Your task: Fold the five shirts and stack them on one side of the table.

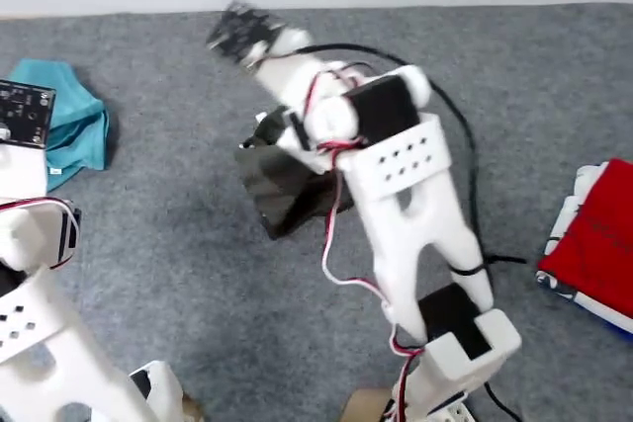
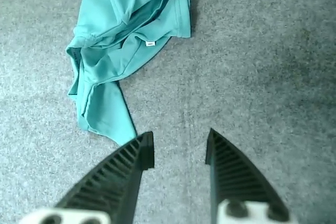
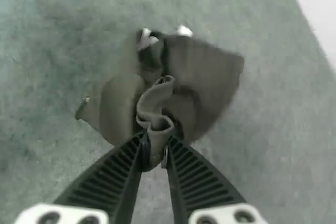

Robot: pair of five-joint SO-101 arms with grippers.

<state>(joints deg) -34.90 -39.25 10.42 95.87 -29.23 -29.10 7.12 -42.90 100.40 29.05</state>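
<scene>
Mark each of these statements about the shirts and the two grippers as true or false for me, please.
1. The right gripper is shut on the dark shirt. True.
2. The left gripper holds the teal shirt. False: it is open with nothing between its fingers, and the teal shirt lies on the table close by.
3. The teal shirt is neatly folded. False: it lies crumpled.
4. The red shirt lies on top of other cloth at the table's edge. True.
</scene>
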